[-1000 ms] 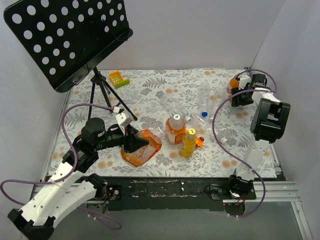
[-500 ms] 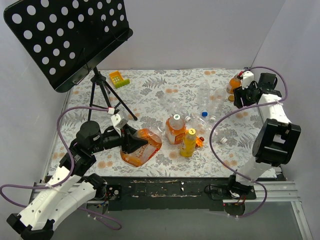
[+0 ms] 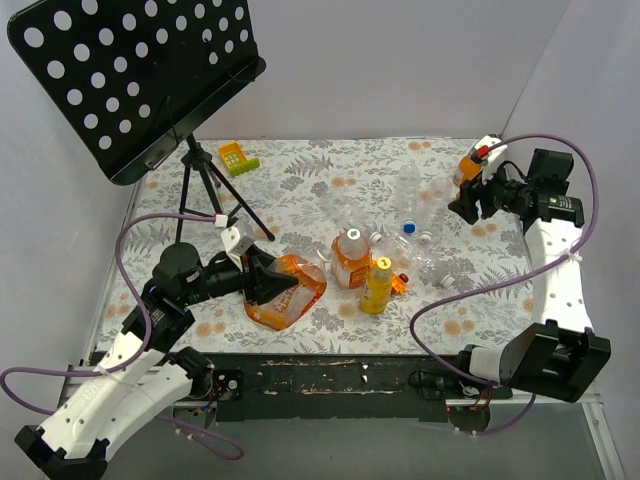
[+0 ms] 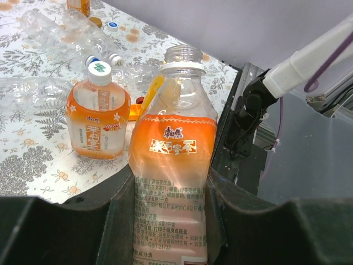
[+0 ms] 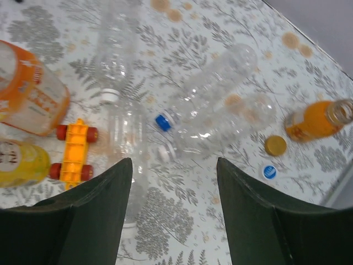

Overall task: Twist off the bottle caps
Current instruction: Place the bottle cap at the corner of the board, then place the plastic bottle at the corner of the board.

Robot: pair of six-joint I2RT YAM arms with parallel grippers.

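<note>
In the middle of the counter [image 3: 330,165], the white cap [image 3: 351,236] tops a short bottle [image 3: 350,266] and the yellow cap [image 3: 383,263] tops a yellow bottle [image 3: 376,291]. The left fingers [image 4: 116,221] pinch a big open bottle [image 4: 171,160]. The right fingers [image 5: 94,221] are spread and hold nothing. Twisting a cap with nobody holding its bottle could tip it over.

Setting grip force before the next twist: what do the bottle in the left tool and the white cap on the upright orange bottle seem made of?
The bottle in the left tool: likely thin clear plastic, glossy; the background shows through above its orange label, with glare streaks. The white cap on the upright orange bottle: probably opaque moulded plastic, smooth, duller; green print on top.
</note>
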